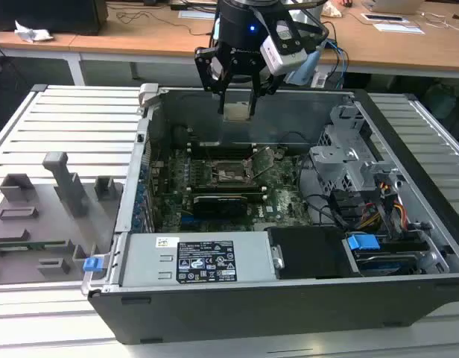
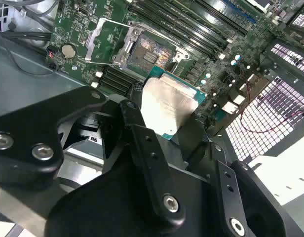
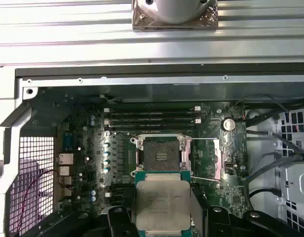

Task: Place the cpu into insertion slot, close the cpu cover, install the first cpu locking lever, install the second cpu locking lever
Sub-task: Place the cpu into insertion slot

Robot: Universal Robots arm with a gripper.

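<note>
My gripper (image 1: pixel 237 110) hangs over the open computer case, shut on the cpu (image 1: pixel 238 112), a flat square chip with a pale silver face. In both wrist views the cpu (image 3: pixel 162 200) (image 2: pixel 168 100) sits between the black fingers (image 2: pixel 137 123), well above the green board. The insertion slot (image 1: pixel 231 175) (image 3: pixel 159 153) (image 2: pixel 150 51) lies below it, its dark grid centre bare. The cpu cover (image 3: pixel 204 158) (image 2: pixel 105 41), a silvery frame, is swung open beside the slot. A thin wire lever (image 3: pixel 207 180) stands raised near the cover.
The case's metal walls (image 1: pixel 151 142) ring the board. A long black card (image 1: pixel 218 201) lies in front of the slot, with a power supply (image 1: pixel 200 261) nearer still. A drive cage and cables (image 1: pixel 352 168) crowd the exterior view's right. Grey fixtures (image 1: pixel 54 198) stand on the ribbed table.
</note>
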